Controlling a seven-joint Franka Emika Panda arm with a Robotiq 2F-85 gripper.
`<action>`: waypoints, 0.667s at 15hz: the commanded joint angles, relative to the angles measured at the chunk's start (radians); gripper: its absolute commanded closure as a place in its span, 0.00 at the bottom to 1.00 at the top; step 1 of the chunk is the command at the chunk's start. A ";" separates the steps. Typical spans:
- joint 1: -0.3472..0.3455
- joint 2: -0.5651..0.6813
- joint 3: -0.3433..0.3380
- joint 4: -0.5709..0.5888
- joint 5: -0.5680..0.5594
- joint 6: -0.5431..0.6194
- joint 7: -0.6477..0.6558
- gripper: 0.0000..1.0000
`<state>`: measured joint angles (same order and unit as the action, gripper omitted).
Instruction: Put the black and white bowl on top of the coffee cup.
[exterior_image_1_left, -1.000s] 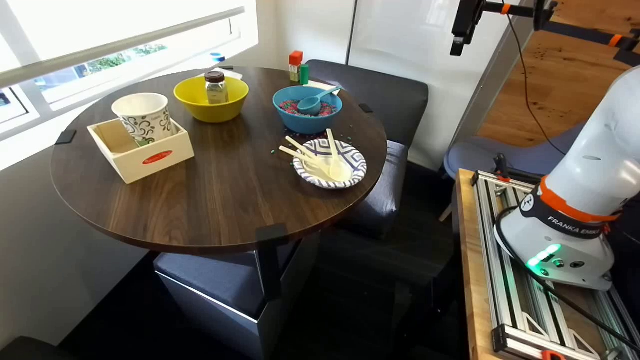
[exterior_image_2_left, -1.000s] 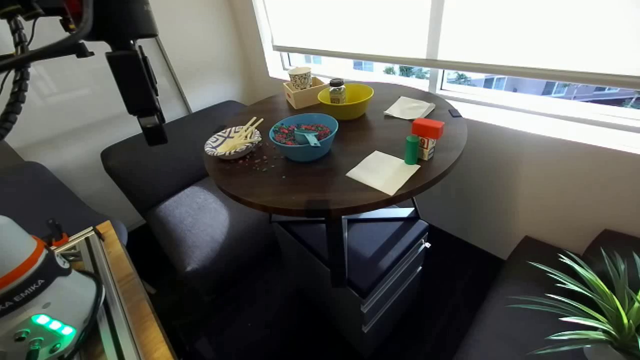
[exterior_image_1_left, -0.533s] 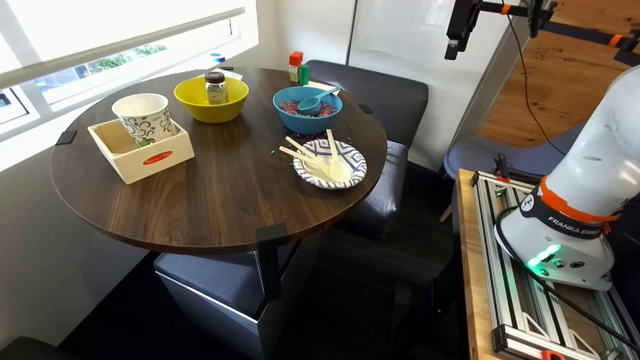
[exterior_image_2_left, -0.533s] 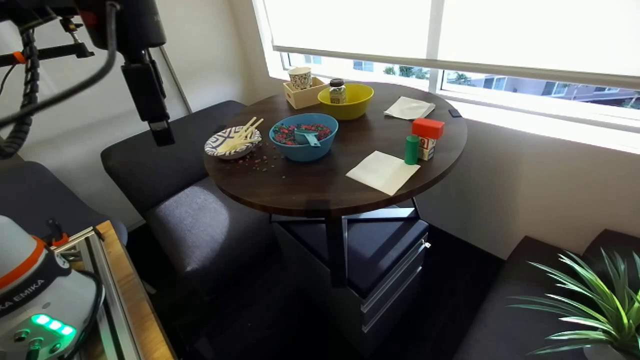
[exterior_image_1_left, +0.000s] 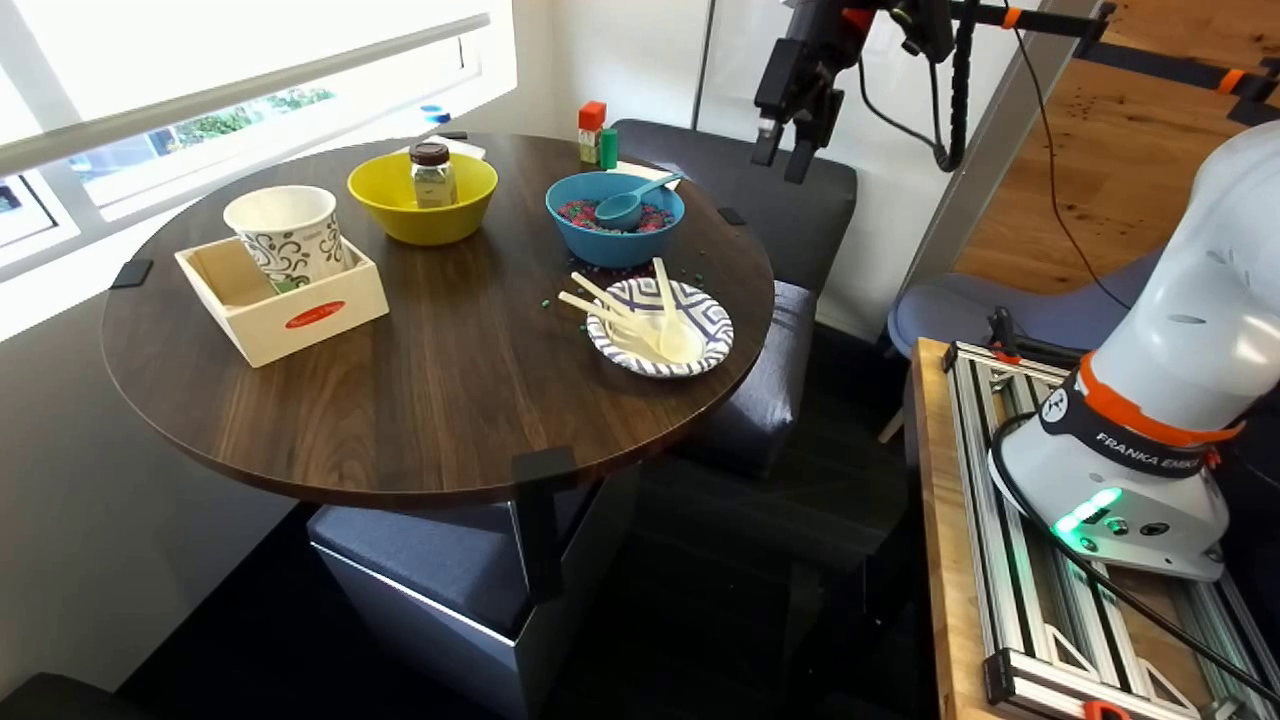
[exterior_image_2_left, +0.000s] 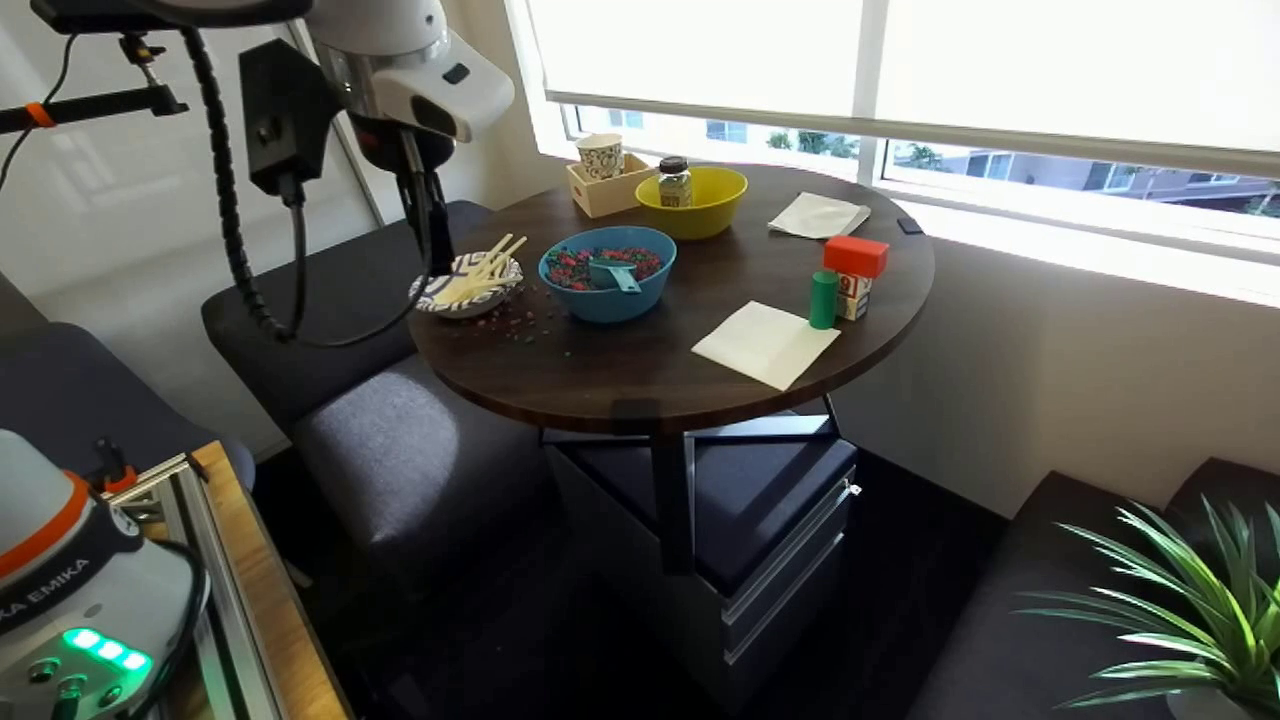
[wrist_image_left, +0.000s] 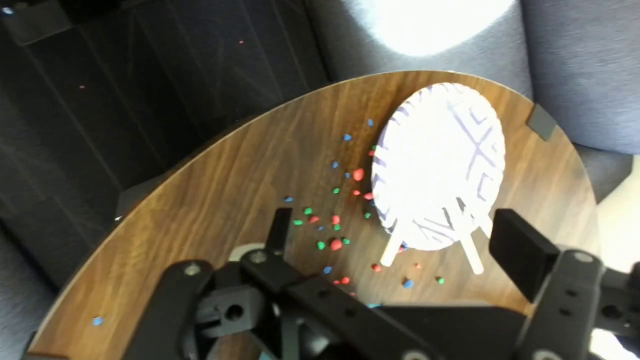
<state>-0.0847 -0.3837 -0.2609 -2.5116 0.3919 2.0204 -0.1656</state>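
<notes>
The black and white bowl (exterior_image_1_left: 712, 318) sits on the round table's near edge and holds several pale wooden-looking utensils (exterior_image_1_left: 680, 338). It also shows in an exterior view (exterior_image_2_left: 428, 296) and, overexposed, in the wrist view (wrist_image_left: 482, 145). The coffee cup (exterior_image_1_left: 300, 248), white with dark swirls, stands tilted inside a light wooden box on the table's far side; it also shows small in an exterior view (exterior_image_2_left: 601, 157). My gripper (exterior_image_1_left: 780, 167) is open and empty, in the air above and beyond the bowl. In the wrist view its fingers (wrist_image_left: 392, 217) stand wide apart with the utensil handles between them, lower down.
The blue bowl (exterior_image_1_left: 575, 225) with coloured bits and a scoop stands beside the bowl. The yellow bowl (exterior_image_1_left: 375, 210) holds a jar (exterior_image_1_left: 434, 180). The wooden box (exterior_image_1_left: 330, 315) surrounds the cup. A green cylinder (exterior_image_2_left: 823, 300) and red-topped box (exterior_image_2_left: 856, 262) stand near napkins. Coloured bits are scattered.
My gripper has moved from the upper edge toward the table and the bowl, and is lower and turned, so both fingers now show. The objects on the table have not moved.
</notes>
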 joint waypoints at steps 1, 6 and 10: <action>0.047 0.101 0.003 0.028 0.175 0.000 -0.095 0.00; 0.026 0.124 0.046 0.021 0.153 -0.005 -0.094 0.00; 0.020 0.177 0.034 0.008 0.298 0.054 -0.058 0.00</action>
<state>-0.0489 -0.2510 -0.2290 -2.4907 0.5739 2.0253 -0.2412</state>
